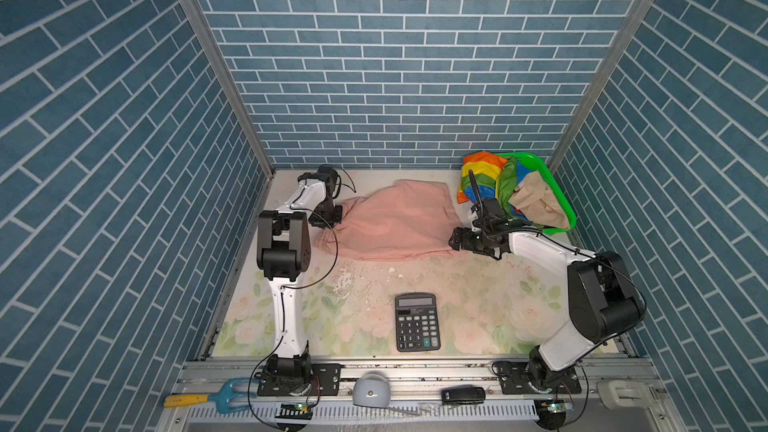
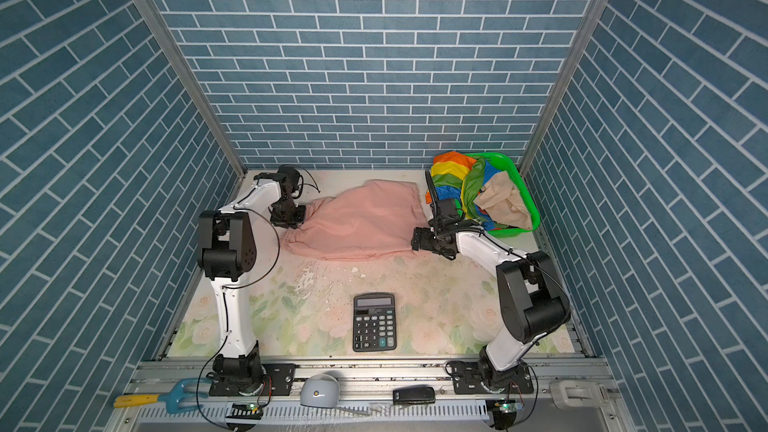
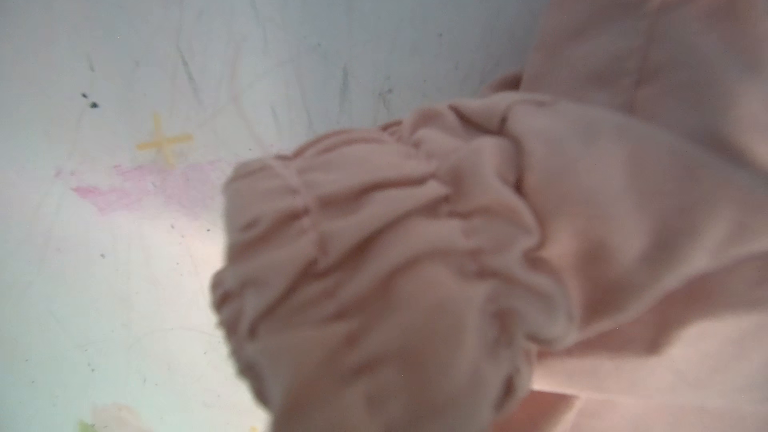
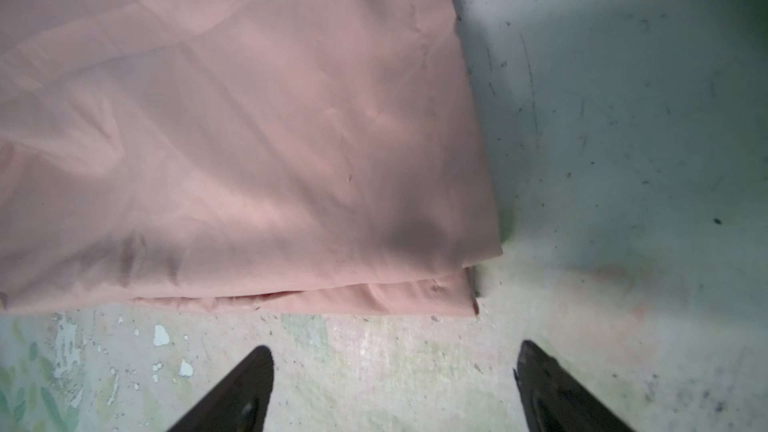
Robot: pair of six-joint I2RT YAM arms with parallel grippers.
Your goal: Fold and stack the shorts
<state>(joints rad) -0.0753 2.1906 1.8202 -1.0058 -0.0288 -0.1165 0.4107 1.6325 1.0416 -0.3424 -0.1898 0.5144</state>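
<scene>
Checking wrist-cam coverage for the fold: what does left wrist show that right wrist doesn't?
Left wrist only: the gathered waistband of the pink shorts, bunched close to the lens, and a yellow cross mark on the table.
Right wrist only: the right gripper, open over bare table, short of the shorts' flat, layered hem corner.
Both: the pink shorts and the worn table.

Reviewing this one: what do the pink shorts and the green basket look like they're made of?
Pink shorts: thin, soft cloth with a matte finish, probably woven. They drape in loose creases and the waist is gathered.
Green basket: likely moulded plastic, slightly glossy. The rim is stiff and the colour bright and even.
</scene>
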